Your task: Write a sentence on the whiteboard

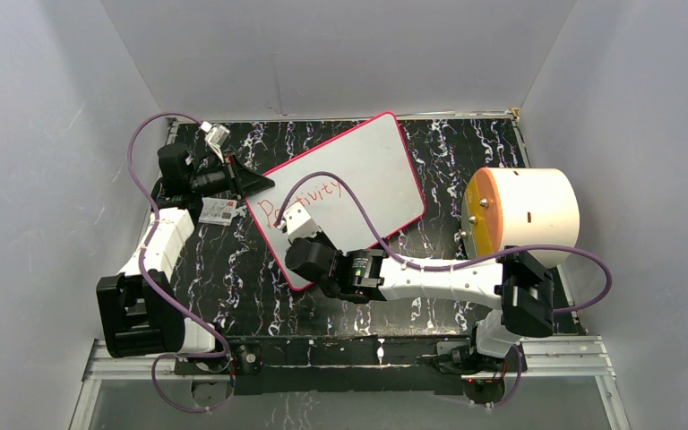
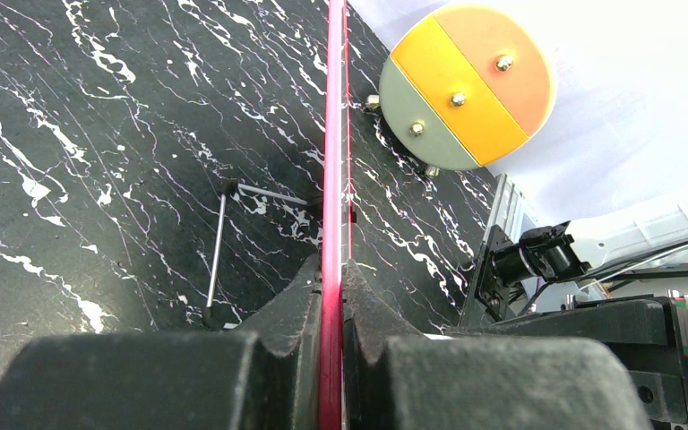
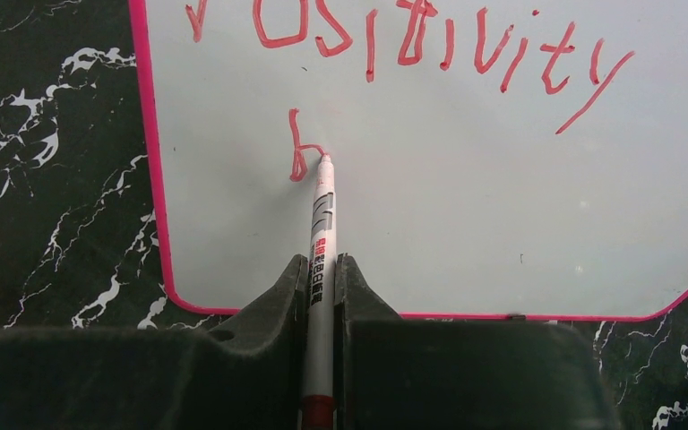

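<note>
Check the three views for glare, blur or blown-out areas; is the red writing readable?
Top external: even, soft light, the whiteboard glare-free, the sentence small and crossed by a purple cable. Left wrist: wall at upper right washed out, left gripper fingers dark and soft. Right wrist: sharp, no glare, strokes crisp by the marker.

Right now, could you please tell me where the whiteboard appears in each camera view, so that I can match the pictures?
Top external: the whiteboard appears slanted in the middle of the picture.
Left wrist: edge-on, its pink-red frame runs up the centre, clamped by the left gripper.
Right wrist: its white face fills the upper part, the marker touching it.
Shared landmark: the black marbled table.
</note>
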Action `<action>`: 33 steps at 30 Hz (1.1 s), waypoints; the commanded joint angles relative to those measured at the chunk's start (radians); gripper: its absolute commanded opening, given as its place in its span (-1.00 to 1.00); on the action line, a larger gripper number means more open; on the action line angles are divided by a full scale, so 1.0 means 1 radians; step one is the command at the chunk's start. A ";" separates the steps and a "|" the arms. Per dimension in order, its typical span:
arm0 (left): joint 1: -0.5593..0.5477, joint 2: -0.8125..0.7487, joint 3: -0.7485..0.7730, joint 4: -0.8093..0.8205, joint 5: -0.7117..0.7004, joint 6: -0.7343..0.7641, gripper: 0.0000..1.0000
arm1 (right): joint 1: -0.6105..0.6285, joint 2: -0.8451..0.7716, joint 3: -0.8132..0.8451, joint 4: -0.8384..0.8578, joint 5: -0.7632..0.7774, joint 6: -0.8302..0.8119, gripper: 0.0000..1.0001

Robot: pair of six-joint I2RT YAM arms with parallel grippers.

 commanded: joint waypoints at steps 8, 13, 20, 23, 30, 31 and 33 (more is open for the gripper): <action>-0.008 0.034 -0.017 -0.060 -0.114 0.079 -1.00 | -0.004 -0.030 0.005 -0.035 -0.005 0.041 -1.00; -0.008 0.035 -0.017 -0.060 -0.113 0.078 -1.00 | -0.004 -0.033 0.005 -0.027 -0.032 0.032 -1.00; -0.008 0.035 -0.016 -0.060 -0.113 0.078 -1.00 | -0.003 -0.043 -0.001 0.005 -0.053 0.017 -1.00; -0.008 0.036 -0.015 -0.060 -0.112 0.077 -1.00 | -0.004 -0.043 -0.001 0.017 -0.063 0.014 -1.00; -0.009 0.036 -0.015 -0.060 -0.112 0.078 -1.00 | -0.004 -0.054 -0.005 0.043 -0.059 0.002 -1.00; -0.008 0.037 -0.015 -0.060 -0.113 0.078 -1.00 | -0.004 -0.057 -0.007 0.040 -0.055 0.003 -1.00; -0.008 0.037 -0.014 -0.060 -0.113 0.078 -1.00 | -0.004 -0.070 -0.014 0.039 -0.043 0.002 -1.00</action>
